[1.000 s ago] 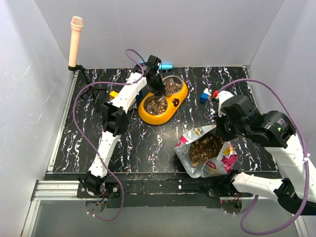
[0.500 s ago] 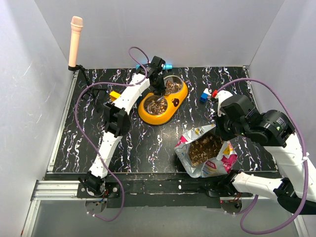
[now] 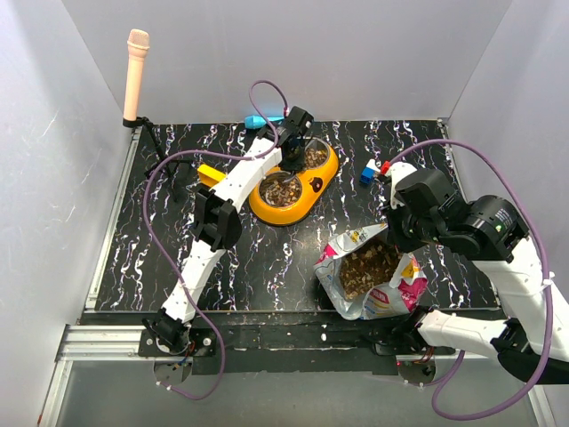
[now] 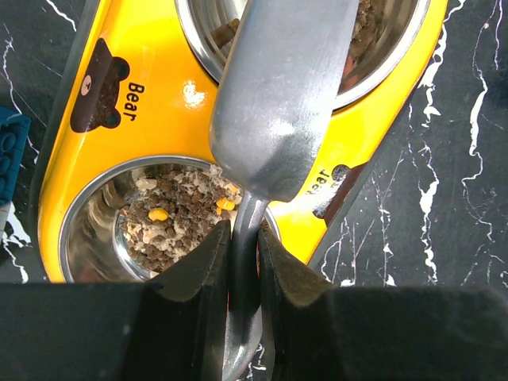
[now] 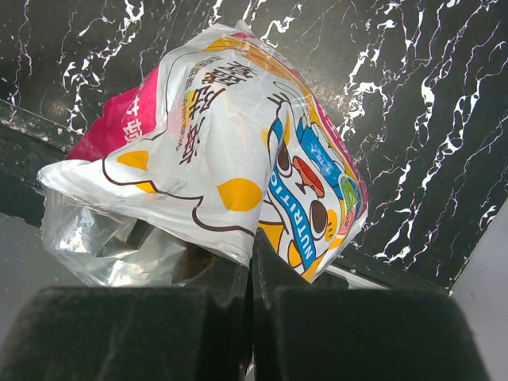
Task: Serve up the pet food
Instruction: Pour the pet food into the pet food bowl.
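The left gripper point(image 4: 244, 242) pinches a metal scoop point(image 4: 278, 103) by its handle above the yellow double bowl point(image 4: 151, 95). The right gripper point(image 5: 252, 266) clamps one edge of the bag point(image 5: 206, 151). Pet food point(image 4: 178, 218) lies in both bowl cups and in the bag.

From the left wrist we see only the grey back of the scoop point(image 4: 282, 95) – its far end cut off by the upper edge – and it covers most of the further compartment of the yellow bowl point(image 4: 151, 87). From the right wrist the bag point(image 5: 214, 151) turns its mouth away, hiding the pet food point(image 3: 366, 267). Overhead, the fingers of the right gripper point(image 5: 252, 262) lie hidden beneath its wrist housing. The blue and red pieces point(image 3: 373, 171) are toy bricks.
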You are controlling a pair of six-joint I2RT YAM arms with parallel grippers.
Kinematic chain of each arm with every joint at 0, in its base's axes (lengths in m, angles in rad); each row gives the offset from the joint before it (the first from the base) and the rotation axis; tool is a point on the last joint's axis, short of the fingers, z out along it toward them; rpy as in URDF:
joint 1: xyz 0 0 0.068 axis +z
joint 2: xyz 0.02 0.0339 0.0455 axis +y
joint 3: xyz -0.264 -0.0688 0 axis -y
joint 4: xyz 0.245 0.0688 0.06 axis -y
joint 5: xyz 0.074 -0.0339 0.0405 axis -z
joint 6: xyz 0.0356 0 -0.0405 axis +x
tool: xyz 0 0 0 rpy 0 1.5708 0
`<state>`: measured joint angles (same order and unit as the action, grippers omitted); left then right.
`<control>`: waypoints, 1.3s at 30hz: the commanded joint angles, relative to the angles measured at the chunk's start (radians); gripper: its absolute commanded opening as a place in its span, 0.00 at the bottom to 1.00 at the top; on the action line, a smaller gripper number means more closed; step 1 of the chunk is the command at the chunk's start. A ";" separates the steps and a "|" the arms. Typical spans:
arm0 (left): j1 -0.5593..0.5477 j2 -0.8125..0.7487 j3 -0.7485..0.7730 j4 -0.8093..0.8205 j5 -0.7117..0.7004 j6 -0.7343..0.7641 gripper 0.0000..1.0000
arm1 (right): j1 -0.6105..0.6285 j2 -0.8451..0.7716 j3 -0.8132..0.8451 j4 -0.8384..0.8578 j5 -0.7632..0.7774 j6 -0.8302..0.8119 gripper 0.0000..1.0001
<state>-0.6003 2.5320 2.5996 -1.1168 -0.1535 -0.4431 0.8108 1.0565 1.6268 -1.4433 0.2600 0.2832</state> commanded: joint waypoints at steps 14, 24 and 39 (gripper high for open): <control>-0.029 0.014 -0.004 0.121 -0.155 0.138 0.00 | -0.002 0.011 0.148 0.155 -0.033 0.030 0.01; -0.047 -0.025 -0.027 0.225 -0.253 0.228 0.00 | -0.001 0.019 0.162 0.146 -0.034 0.025 0.01; -0.095 -0.053 -0.045 0.314 -0.400 0.415 0.00 | -0.001 0.022 0.173 0.139 -0.042 0.019 0.01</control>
<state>-0.6815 2.5652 2.5660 -0.8989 -0.4644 -0.1028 0.8108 1.1137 1.6852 -1.4960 0.2321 0.2855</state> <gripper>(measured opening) 0.161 0.021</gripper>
